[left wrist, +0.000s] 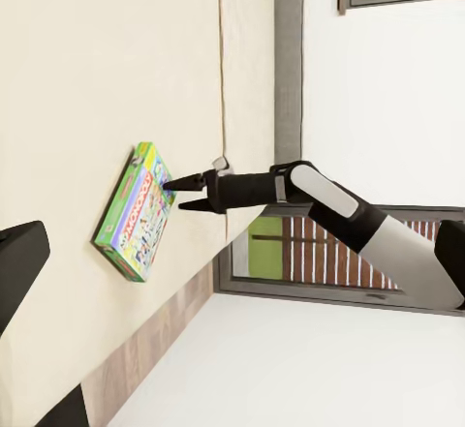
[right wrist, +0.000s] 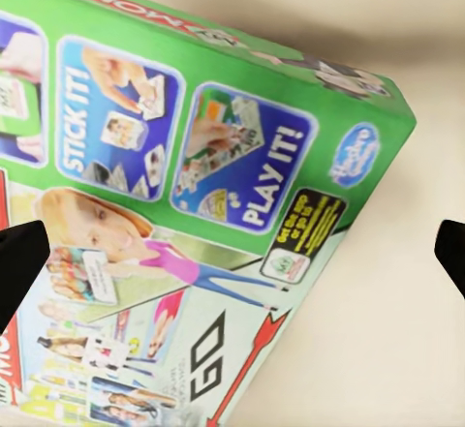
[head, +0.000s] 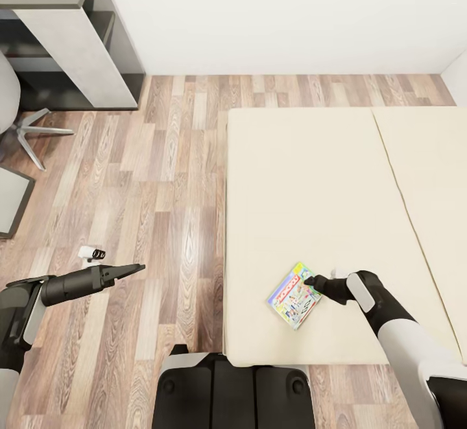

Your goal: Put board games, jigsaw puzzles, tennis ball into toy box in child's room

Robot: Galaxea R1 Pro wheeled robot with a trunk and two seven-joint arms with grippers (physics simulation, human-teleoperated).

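One board game [head: 294, 295], a thin green-edged multicolour box, lies flat on the beige mattress of the bed [head: 311, 189] near its front edge. My right gripper [head: 311, 280] hovers at the game's right corner, open, nothing between its fingers. The left wrist view shows the game [left wrist: 136, 212] with the spread right gripper [left wrist: 184, 195] just beside it. The right wrist view looks closely onto the game's printed face [right wrist: 184, 204]. My left gripper [head: 133, 269] hangs open over the floor, left of the bed. The jigsaw puzzles, tennis ball and toy box are out of view.
A grey desk unit with a pale side panel [head: 78, 53] stands at the back left against the wall. A chair's star base [head: 32, 132] is beside it. A small white part is mounted on my left arm's wrist. The grey headboard [left wrist: 288, 59] ends the bed.
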